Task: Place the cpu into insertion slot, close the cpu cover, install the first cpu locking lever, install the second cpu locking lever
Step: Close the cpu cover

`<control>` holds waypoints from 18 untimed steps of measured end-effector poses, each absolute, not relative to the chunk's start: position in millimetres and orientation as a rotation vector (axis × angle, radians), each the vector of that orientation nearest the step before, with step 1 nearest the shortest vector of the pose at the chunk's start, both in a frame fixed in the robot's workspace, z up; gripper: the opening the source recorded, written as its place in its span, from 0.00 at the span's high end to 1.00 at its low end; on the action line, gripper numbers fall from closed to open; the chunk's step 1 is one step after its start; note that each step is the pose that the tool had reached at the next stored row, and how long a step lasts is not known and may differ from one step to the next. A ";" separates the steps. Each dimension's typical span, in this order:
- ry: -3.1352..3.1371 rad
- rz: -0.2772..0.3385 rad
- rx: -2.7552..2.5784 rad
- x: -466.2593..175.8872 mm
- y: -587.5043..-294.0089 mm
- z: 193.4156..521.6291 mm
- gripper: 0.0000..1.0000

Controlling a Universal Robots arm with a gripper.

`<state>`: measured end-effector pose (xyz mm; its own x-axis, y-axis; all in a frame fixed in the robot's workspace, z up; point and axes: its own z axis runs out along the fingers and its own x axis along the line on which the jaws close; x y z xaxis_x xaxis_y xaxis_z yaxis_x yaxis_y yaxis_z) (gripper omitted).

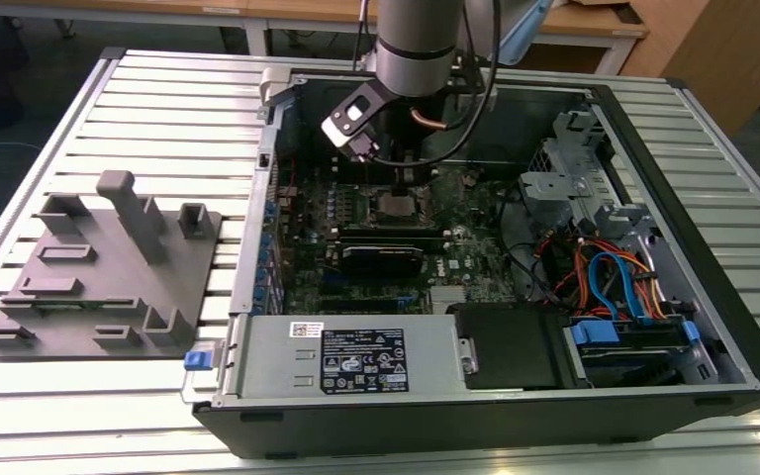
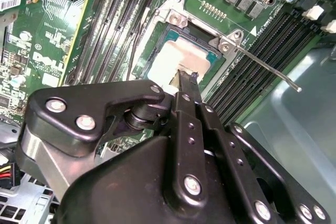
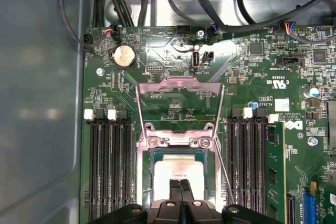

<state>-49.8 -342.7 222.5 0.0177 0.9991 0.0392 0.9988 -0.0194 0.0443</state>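
The cpu (image 3: 178, 170) (image 2: 173, 59), a pale silvery square, lies in the insertion slot (image 3: 152, 182) (image 2: 157, 40) on the green motherboard. My gripper (image 3: 180, 186) (image 2: 187, 77) (image 1: 402, 184) is shut, its two dark fingertips pressed together right over the middle of the chip, holding nothing. Whether they touch the chip I cannot tell. The cpu cover (image 3: 178, 83) stands swung open beyond the socket, hinged at two screws. One thin locking lever (image 2: 268, 69) (image 3: 224, 174) sticks out unlatched beside the socket.
Black memory slots (image 3: 107, 166) (image 3: 247, 161) flank the socket on both sides. Cables (image 3: 210, 3) run along the case wall beyond the board. In the exterior view a grey fixture plate (image 1: 103, 267) lies at the left, and drive bays with wiring (image 1: 617, 287) fill the case's right.
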 end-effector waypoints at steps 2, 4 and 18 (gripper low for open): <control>2.197 0.093 2.238 -49.8 -342.7 225.1 0.89; 2.197 0.093 2.238 -49.8 -342.7 226.8 0.89; 2.197 0.093 2.238 -49.8 -342.7 237.2 0.89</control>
